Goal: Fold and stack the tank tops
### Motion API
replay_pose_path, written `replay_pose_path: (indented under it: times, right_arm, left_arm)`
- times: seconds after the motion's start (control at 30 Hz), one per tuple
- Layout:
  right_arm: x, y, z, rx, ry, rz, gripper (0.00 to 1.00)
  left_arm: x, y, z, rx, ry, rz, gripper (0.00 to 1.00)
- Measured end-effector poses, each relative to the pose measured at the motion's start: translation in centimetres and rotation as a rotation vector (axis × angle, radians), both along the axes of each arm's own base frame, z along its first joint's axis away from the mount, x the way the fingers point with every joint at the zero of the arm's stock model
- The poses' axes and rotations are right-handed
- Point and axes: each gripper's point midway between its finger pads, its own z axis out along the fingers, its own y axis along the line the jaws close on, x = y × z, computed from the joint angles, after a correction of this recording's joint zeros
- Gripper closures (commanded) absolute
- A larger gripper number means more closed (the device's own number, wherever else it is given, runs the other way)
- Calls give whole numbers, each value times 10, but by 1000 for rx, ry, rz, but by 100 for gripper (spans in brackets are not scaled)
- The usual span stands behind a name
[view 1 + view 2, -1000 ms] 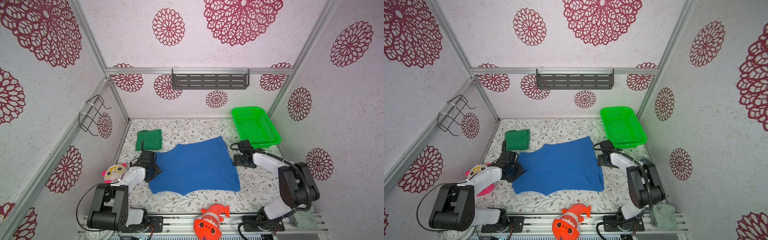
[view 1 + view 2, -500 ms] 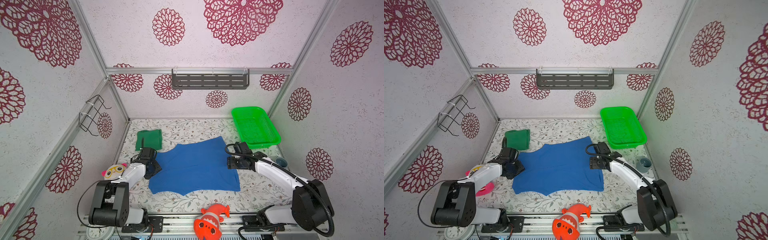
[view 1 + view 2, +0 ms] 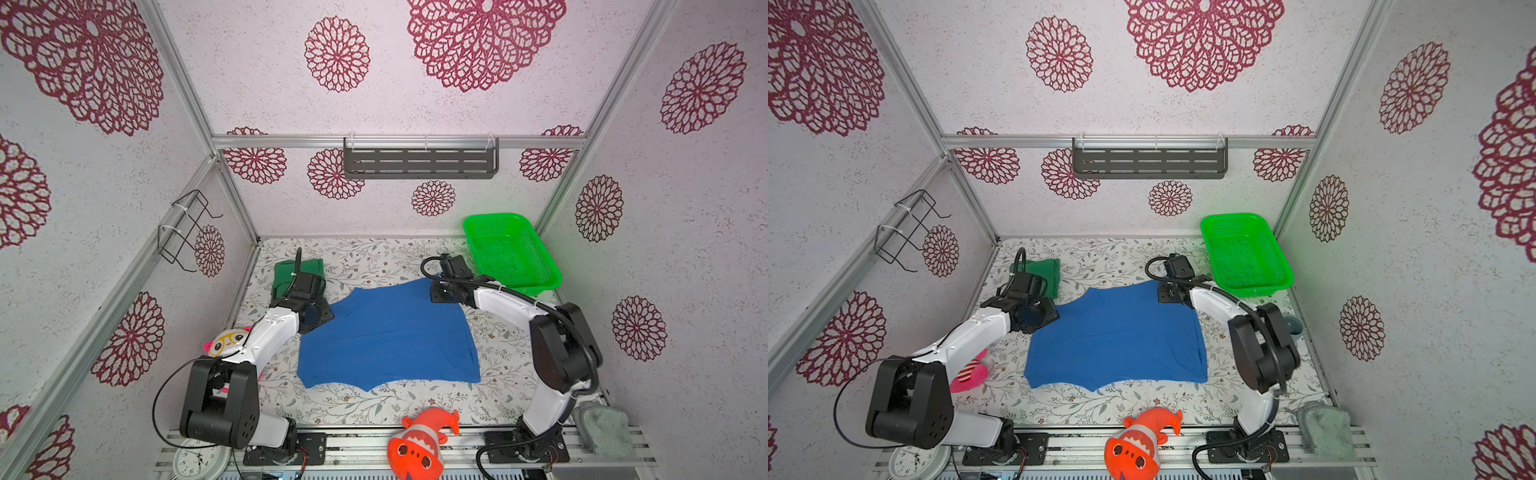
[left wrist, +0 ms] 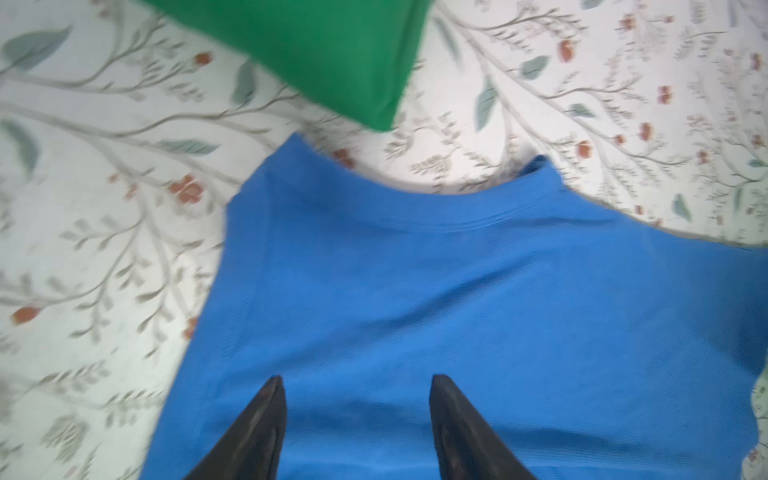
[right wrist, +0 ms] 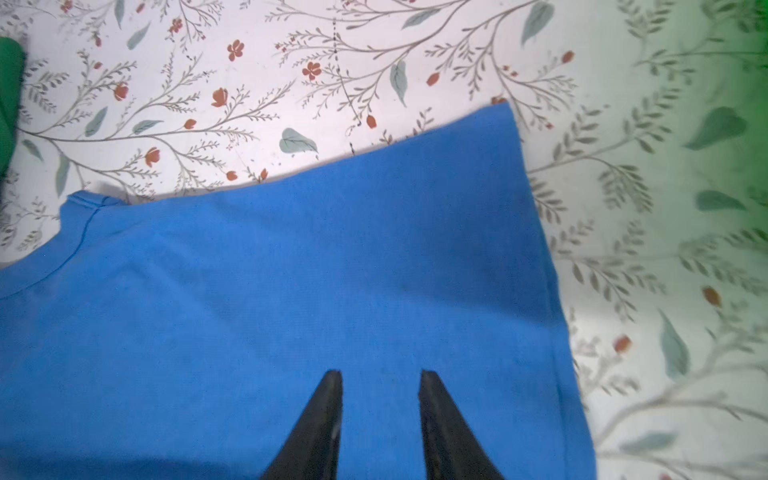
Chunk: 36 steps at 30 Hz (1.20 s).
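The royal blue tank top (image 3: 386,336) (image 3: 1117,336) lies spread flat in the middle of the table. The dark green tank top (image 3: 316,268) (image 3: 1046,270) sits folded at the back left. My left gripper (image 3: 322,311) (image 4: 355,378) hovers over the blue top's far left shoulder, open, with only flat blue cloth (image 4: 457,291) between its fingers. Over the far right corner of the blue cloth (image 5: 291,291) is my right gripper (image 3: 442,291) (image 5: 380,372), its jaws apart by a narrower gap with nothing pinched. A corner of the green top (image 4: 332,50) lies just beyond the blue one.
A bright green mesh basket (image 3: 544,249) stands at the back right. An orange fish plush (image 3: 419,440) lies at the front edge and a pink and yellow plush (image 3: 226,340) by the left arm. A grey cloth (image 3: 602,428) sits front right, a small cup (image 3: 1293,326) by the right wall.
My right gripper swung from the blue top's right edge inward and back onto its far right corner, and its jaws narrowed. The left gripper slid farther back to the far left shoulder.
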Motion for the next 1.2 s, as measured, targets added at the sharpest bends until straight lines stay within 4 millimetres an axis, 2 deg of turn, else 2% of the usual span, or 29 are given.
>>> replay_pose_path:
  times: [0.13,0.23,0.37,0.5,0.63,0.77,0.87,1.0,1.07,1.2]
  right_arm:
    - [31,8,-33,5,18,-10,72]
    - [44,1,-53,8,42,-35,72]
    - [65,-18,-48,15,14,-97,72]
    - [78,-56,-54,5,20,-180,72]
    - [86,-86,-55,4,16,-238,73]
    - [90,-105,-55,-4,11,-261,72]
    - [89,-109,-53,-15,9,-250,67]
    - [73,-108,-43,-39,24,-207,53]
    - [62,-106,-30,-50,21,-180,47]
    - [45,-102,15,-52,-40,-130,43]
  left_arm:
    - [25,-20,-4,-2,-2,-55,41]
    - [43,-37,-11,-6,4,-97,41]
    - [62,-61,-19,-19,7,-148,42]
    - [74,-80,-28,-43,14,-182,43]
    - [89,-92,-38,-62,26,-200,44]
    - [110,-106,-53,-83,41,-216,44]
    - [122,-116,-68,-94,57,-230,44]
    - [146,-131,-65,-107,29,-250,45]
    - [157,-138,-71,-112,22,-261,46]
    - [178,-152,-70,-144,-7,-282,46]
